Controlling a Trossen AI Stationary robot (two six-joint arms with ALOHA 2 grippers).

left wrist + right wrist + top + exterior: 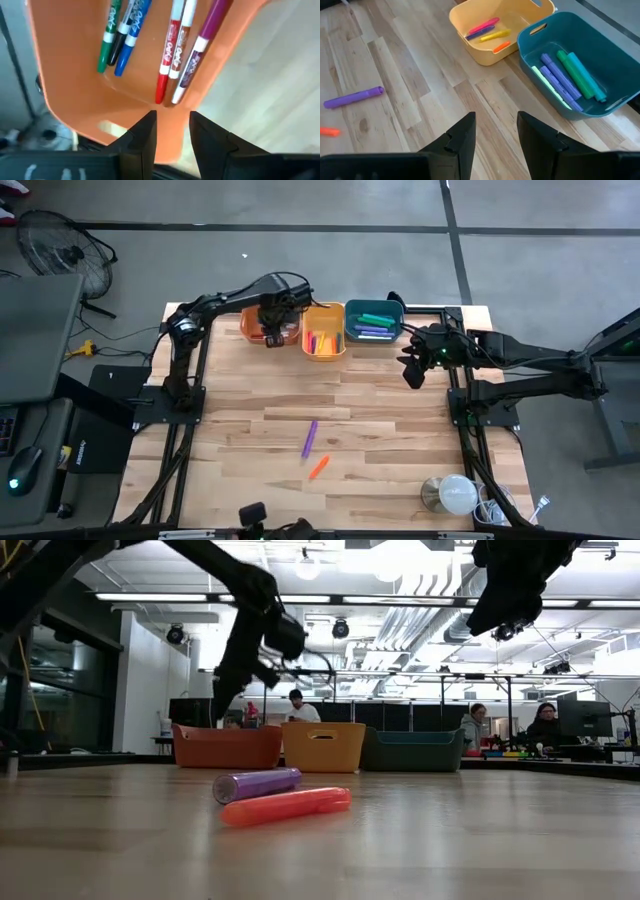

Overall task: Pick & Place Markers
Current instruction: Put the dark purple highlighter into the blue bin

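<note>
Wood table (400, 440) holds purple marker (310, 437) and orange marker (319, 467) at centre; my left gripper (170, 125) released over orange bin (65, 80), right gripper (495, 127) released, empty.

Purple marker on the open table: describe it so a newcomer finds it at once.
Start at the row of three bins along the table's far edge, then come toward the near edge. Two markers lie together on bare wood: the purple marker is farther and longer than the orange marker beside it.

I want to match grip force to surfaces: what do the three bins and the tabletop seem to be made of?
Orange bin, yellow bin and teal bin: likely molded plastic, smooth with a soft sheen, rounded rims and cut-out handles. Table: light wood, matte, with visible grain and joined planks.
</note>
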